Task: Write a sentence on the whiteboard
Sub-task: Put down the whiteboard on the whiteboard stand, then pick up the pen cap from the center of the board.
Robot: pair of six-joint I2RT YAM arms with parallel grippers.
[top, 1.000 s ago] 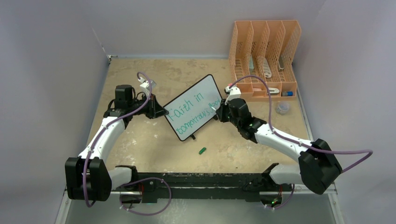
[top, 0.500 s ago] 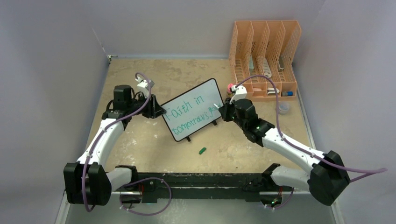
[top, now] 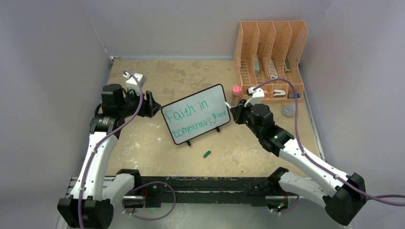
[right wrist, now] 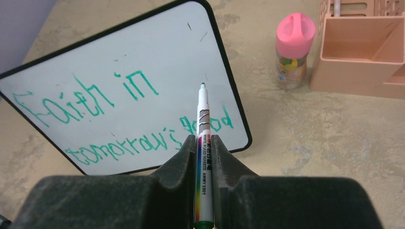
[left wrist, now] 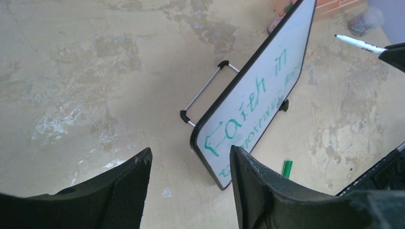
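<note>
I find the whiteboard (top: 213,98) propped on the surface (top: 143,143), left hand (left wrist: 190,156) spread and clear of it, right hand (right wrist: 204,141) clamped on the marker (right wrist: 203,114); a careless withdrawal could topple it or smear the sentence (right wrist: 119,147).

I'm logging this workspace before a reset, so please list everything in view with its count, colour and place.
whiteboard: one, white with a black frame, standing mid-table
sentence: two lines, green, on the whiteboard
marker: one, white barrel, uncapped, held pointing at the whiteboard
cap: one, green, lying on the table in front of the whiteboard
bottle: one, pink lid, between the whiteboard and the organiser
file organiser: one, orange, far right corner
small clear container: one, on the table near the organiser's front
table: one, beige
left gripper: one, black, jaws open, left of the whiteboard and clear of it
right gripper: one, black, jaws shut on the marker
</note>
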